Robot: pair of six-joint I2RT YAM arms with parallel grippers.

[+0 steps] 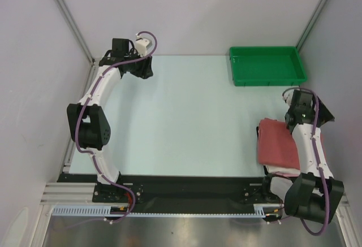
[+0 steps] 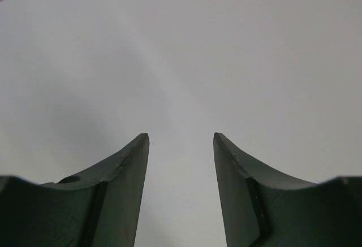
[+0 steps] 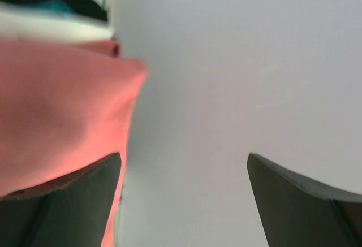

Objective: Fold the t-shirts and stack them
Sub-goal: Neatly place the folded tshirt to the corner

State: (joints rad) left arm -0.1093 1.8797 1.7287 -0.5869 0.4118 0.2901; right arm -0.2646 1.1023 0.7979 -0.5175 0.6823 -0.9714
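The salmon-red t-shirt (image 1: 277, 144) lies folded to a rectangle at the right side of the table, under my right arm. It fills the left of the right wrist view (image 3: 56, 100). A thin white strip of cloth (image 1: 278, 171) shows under its near edge; I cannot tell whether it is the white t-shirt. My right gripper (image 1: 293, 121) hangs open and empty over the red shirt's far part (image 3: 184, 156); its left finger (image 3: 85, 196) overlaps the shirt's edge. My left gripper (image 1: 146, 70) is open and empty at the far left corner (image 2: 181, 137).
A green plastic tray (image 1: 267, 65) stands empty at the far right corner. Grey walls close the table at the back and both sides. A black rail (image 1: 186, 186) runs along the near edge between the arm bases.
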